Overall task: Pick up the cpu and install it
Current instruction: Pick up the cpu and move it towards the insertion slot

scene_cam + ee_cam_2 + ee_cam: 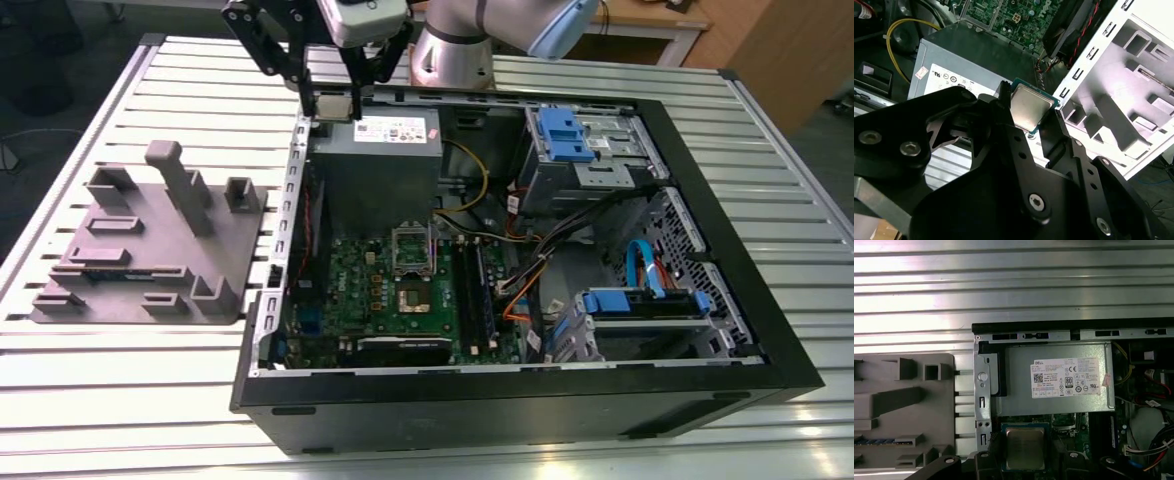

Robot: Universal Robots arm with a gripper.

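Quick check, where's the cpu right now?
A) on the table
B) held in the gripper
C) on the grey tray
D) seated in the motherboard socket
B: in the second wrist view the cpu sits clamped between the fingers of the gripper.

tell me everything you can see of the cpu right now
The cpu is a small flat square chip with a silvery-grey metal top and a thin green rim. The gripper clamps it by two opposite edges, in the air over the open computer case, near the grey power supply.
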